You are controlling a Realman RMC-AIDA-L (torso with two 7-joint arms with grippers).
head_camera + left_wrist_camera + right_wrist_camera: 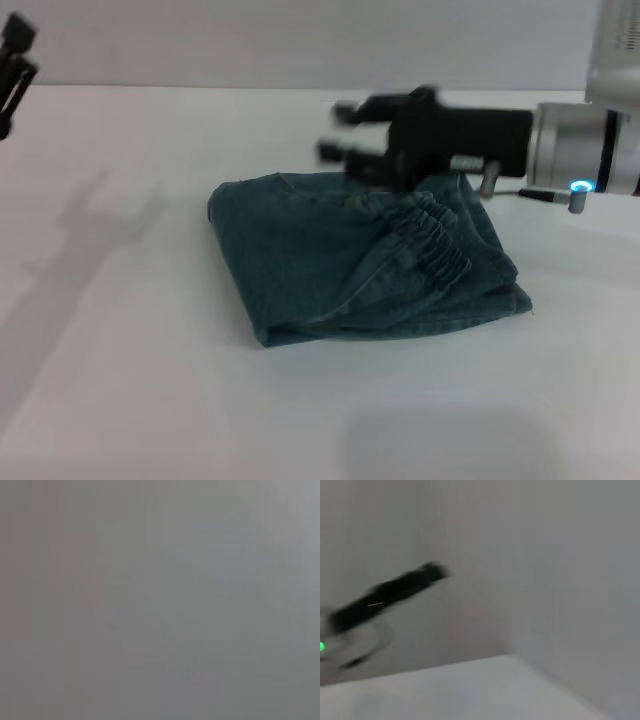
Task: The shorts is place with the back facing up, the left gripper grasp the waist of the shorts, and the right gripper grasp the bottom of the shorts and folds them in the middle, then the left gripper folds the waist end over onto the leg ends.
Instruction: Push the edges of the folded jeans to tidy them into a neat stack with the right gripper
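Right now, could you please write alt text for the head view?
Folded blue denim shorts lie on a white table, the ruched waist on top. The right gripper hovers over their far edge; the left gripper is moving at the far corner.

A: What do the shorts (350, 265) look like?
B: Blue-green faded denim, folded into a compact, roughly rectangular bundle of several layers

A: Where do they lie?
B: On the white table, near the middle of the head view, slightly toward its right

A: How is the waist (432, 238) placed?
B: The ruched elastic band lies on top of the bundle, toward its right side, running diagonally from the far edge toward the near right corner

A: And the edges?
B: The left edge is a smooth, rounded fold; along the near edge the stacked layers show. The leg ends cannot be made out
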